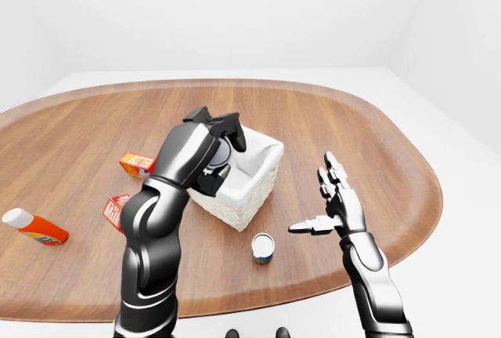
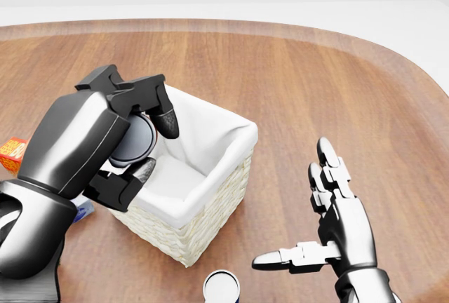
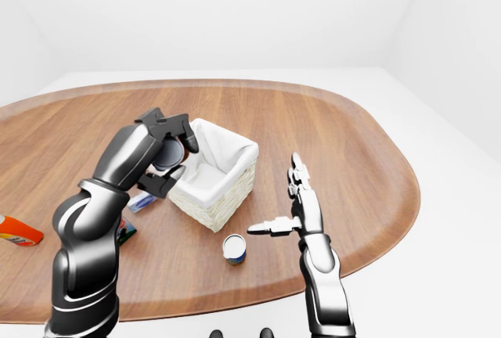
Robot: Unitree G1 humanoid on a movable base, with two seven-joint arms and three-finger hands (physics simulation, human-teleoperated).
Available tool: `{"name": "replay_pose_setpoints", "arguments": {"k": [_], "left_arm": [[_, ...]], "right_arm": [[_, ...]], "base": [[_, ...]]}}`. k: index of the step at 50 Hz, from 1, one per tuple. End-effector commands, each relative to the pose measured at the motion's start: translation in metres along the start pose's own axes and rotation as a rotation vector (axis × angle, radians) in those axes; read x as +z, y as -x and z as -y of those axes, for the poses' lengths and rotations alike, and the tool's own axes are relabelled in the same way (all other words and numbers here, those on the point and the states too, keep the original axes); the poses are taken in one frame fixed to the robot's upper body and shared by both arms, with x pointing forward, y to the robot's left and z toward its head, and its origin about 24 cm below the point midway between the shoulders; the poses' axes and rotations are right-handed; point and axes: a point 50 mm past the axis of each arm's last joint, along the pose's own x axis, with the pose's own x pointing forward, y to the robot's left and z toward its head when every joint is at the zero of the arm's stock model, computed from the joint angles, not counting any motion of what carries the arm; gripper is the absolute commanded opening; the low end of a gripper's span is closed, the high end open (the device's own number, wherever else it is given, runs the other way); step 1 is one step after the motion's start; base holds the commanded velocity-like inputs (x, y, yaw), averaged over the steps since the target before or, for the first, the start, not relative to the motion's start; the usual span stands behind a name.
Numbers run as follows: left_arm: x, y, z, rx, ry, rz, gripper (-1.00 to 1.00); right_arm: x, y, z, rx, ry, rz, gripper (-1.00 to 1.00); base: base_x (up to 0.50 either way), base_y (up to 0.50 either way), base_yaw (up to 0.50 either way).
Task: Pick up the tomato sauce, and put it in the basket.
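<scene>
The basket point(image 2: 210, 198) stands mid-tabletop point(image 2: 337, 78), its white-lined mouth open upward. The left robot hand point(image 2: 133, 152), fingers closed round the tomato sauce point(image 2: 132, 142), hangs over the basket's left rim and blocks that side. The lining's floor shows bare to the right of it. In the head view, a small can point(image 2: 222, 287) stands just below the basket, and the right robot hand point(image 2: 330, 219), fingers spread, hovers well to its right. Above the basket lies bare wood.
</scene>
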Motion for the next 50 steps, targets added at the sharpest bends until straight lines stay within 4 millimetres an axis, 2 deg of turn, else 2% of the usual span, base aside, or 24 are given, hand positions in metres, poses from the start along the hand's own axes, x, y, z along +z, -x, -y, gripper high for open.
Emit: {"name": "replay_pose_setpoints", "arguments": {"k": [1,9,16,24,31,41,50], "left_arm": [[-0.002,-0.021,-0.004,0.028,0.028,0.025,-1.00],[-0.011,-0.028,-0.003,0.032,0.061,0.007,-1.00],[-0.024,-0.042,0.002,0.035,0.130,-0.018,-1.00],[-0.041,-0.053,0.018,-0.014,0.315,-0.040,-1.00],[-0.054,-0.060,0.024,-0.026,0.351,-0.086,-1.00],[-0.091,-0.064,0.050,-0.064,0.434,-0.258,-1.00],[-0.117,-0.070,0.065,-0.114,0.481,-0.388,-1.00]], "right_arm": [[0.001,0.000,0.000,-0.001,-0.001,0.006,1.00],[0.002,0.000,0.000,0.000,-0.001,0.008,1.00],[0.002,-0.001,0.000,-0.002,-0.001,0.010,1.00],[0.005,-0.003,0.002,-0.008,-0.003,0.020,1.00],[0.005,-0.003,0.002,-0.009,-0.002,0.022,1.00],[0.004,-0.003,0.002,-0.011,-0.004,0.016,1.00],[0.004,-0.004,0.003,-0.018,-0.009,0.017,1.00]], "base": [[0.00,0.00,0.00],[0.00,0.00,0.00],[0.00,0.00,0.00],[0.00,0.00,0.00],[0.00,0.00,0.00],[0.00,0.00,0.00],[0.00,0.00,0.00]]}}
